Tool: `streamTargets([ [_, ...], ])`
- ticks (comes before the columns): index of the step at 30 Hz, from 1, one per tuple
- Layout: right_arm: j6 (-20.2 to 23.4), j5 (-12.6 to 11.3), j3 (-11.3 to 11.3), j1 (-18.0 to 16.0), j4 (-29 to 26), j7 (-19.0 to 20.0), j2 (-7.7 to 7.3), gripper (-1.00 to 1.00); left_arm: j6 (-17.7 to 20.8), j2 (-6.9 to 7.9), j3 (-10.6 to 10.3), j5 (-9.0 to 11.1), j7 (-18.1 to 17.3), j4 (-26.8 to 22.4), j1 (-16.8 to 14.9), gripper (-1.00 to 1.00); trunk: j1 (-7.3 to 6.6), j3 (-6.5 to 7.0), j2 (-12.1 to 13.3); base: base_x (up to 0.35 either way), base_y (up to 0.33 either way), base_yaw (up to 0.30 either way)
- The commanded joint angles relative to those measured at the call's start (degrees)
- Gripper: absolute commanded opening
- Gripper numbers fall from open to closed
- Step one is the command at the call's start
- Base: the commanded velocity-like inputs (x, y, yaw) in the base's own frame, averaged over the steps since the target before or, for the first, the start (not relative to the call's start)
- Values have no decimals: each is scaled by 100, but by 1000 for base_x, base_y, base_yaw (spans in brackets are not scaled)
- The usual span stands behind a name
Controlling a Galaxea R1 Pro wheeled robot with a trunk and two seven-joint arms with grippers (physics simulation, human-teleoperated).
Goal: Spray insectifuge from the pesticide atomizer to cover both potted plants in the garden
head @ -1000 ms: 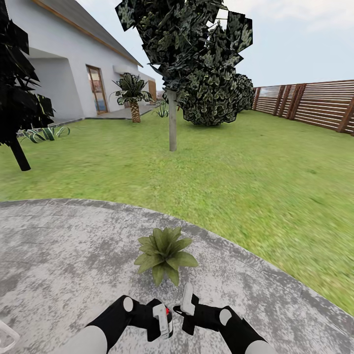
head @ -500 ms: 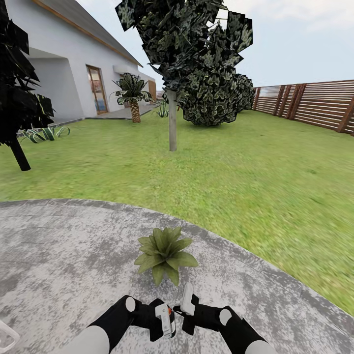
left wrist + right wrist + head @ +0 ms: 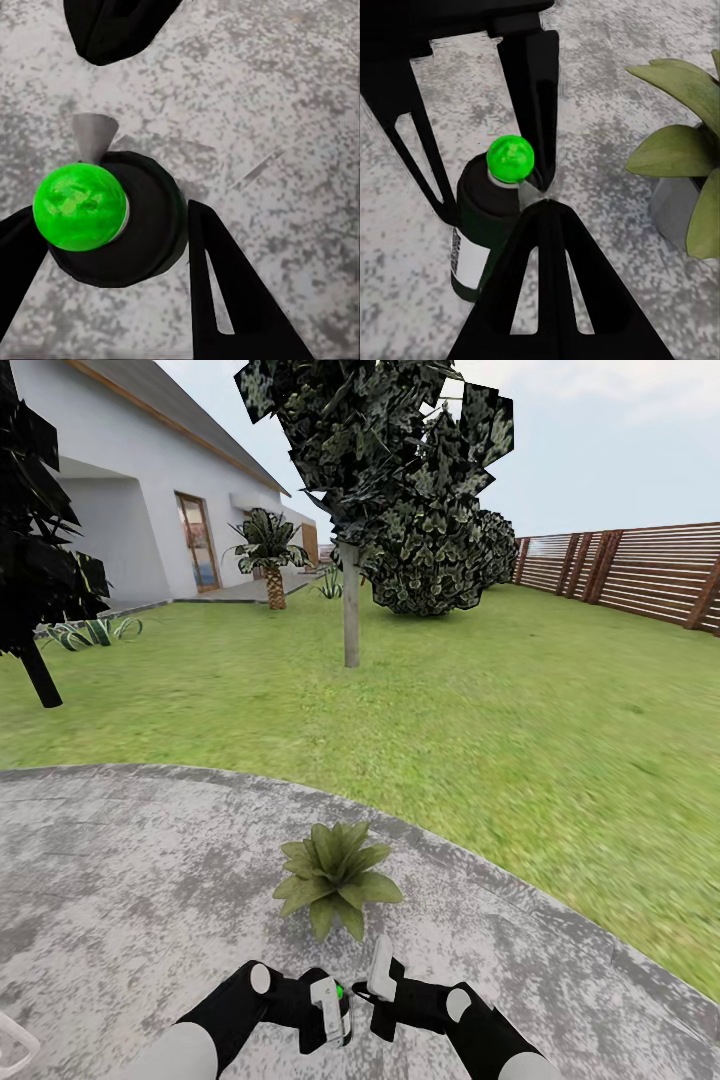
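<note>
One potted plant (image 3: 335,875), a low rosette of green leaves, stands on the grey patio (image 3: 140,860) just ahead of both grippers. Its grey pot (image 3: 675,206) and leaves show beside the bottle in the right wrist view. My left gripper (image 3: 328,1012) is shut on the pesticide atomizer (image 3: 331,1005), a black bottle (image 3: 487,221) with a white label and a round green top (image 3: 79,208). The left gripper (image 3: 105,225) has a black finger on each side of the bottle. My right gripper (image 3: 380,965) hangs shut just right of the atomizer, its joined fingertips (image 3: 547,217) close to the bottle.
Lawn (image 3: 480,720) surrounds the patio. A thin tree trunk (image 3: 351,615) stands ahead on the grass, with a dark bush behind it. A slatted wooden fence (image 3: 640,565) runs at the right, a white house (image 3: 120,510) at the left. A white object (image 3: 12,1045) pokes in at the lower left.
The round top of the atomizer has turned from red through orange to green. The left gripper shifted slightly with the bottle; the plant and right arm have not moved.
</note>
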Motion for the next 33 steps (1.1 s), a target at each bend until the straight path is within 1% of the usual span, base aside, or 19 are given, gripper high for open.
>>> streamTargets([
  [1, -21, 37, -49, -2, -6, 35, 6, -100, -23, 59, 24, -58, -15, -8, -1, -100, -1, -5, -2, 0, 0, 0],
  [2, -21, 37, -49, -2, -6, 35, 6, -100, -22, 122, 24, -66, -15, -8, -1, -100, -1, -5, -2, 0, 0, 0],
  [5, -21, 37, -49, -2, -6, 35, 6, -100, -21, 444, 25, -75, -18, -8, -1, -100, -1, -5, -2, 0, 0, 0],
  [6, -21, 37, -49, -2, -6, 35, 6, -100, -21, 517, 25, -77, -18, -6, -1, -100, -1, -5, -2, 0, 0, 0],
  [9, -21, 37, -49, -2, -6, 35, 6, -100, -14, 824, 25, -81, -16, 0, -1, -100, -1, -5, -2, 0, 0, 0],
  [10, -21, 37, -49, 1, -6, 35, 6, -100, -14, 888, 25, -76, -16, 0, -1, -100, -1, -5, -2, 0, 0, 0],
  [13, -21, 41, -49, 2, 1, 37, 6, -100, -12, 1165, 25, -46, -15, 1, -1, -100, -1, -5, -2, 0, 0, 0],
  [14, -21, 41, -49, 1, 2, 38, 6, -100, -12, 1228, 25, -39, -15, 1, -1, -100, -1, -5, -2, 0, 0, 0],
  [15, -21, 44, -49, 2, 2, 38, 6, 100, -12, 1317, 25, -33, -15, 1, -1, -100, -1, -5, -2, 0, 0, 0],
  [18, -21, 46, -49, 4, 1, 36, 6, 100, 3, 1504, 28, -23, -15, 1, -1, -100, -1, -5, -2, 0, 0, 0],
  [20, -21, 50, -49, 3, -5, 32, 6, 100, 21, 1564, 33, -20, -12, 1, -1, -100, -1, -5, -2, 0, 0, 0],
  [22, -17, 61, -57, 5, -2, 19, 6, 100, 43, 1593, 90, -13, 63, -3, -1, -100, -1, -5, -2, 0, 0, 0],
  [24, -14, 69, -75, 6, 1, -2, 6, 100, 62, 1602, 227, -11, 239, -6, -1, -100, -1, -5, -2, 0, 0, 0],
  [26, -16, 66, -86, 6, 11, -27, 6, 100, 77, 1602, 442, -10, 372, -7, -3, -100, -1, -5, -2, 0, 0, 0],
  [28, -19, 47, -96, 11, 47, -177, -298, 100, 104, 1599, 741, -15, 419, -14, -8, -100, -1, -5, -2, 0, 0, 0],
  [29, -20, 36, -100, 15, 115, -363, -524, 100, 136, 1599, 941, -17, 430, -18, -9, -100, -1, -5, -2, 0, 0, 0],
  [31, -21, -18, -106, 20, 363, -728, -766, 100, 236, 1598, 1196, -18, 437, -24, -11, -100, -1, -5, -2, 0, 0, 0],
  [32, -21, -106, -109, 22, 738, -1214, -981, 100, 447, 1591, 1389, -21, 439, -49, -20, -100, -1, -5, -2, 0, 0, 0],
  [33, -21, -147, -105, 23, 984, -1617, -1113, 100, 669, 1584, 1469, -20, 436, -70, -31, -100, -1, -5, -2, 0, 0, 0],
])
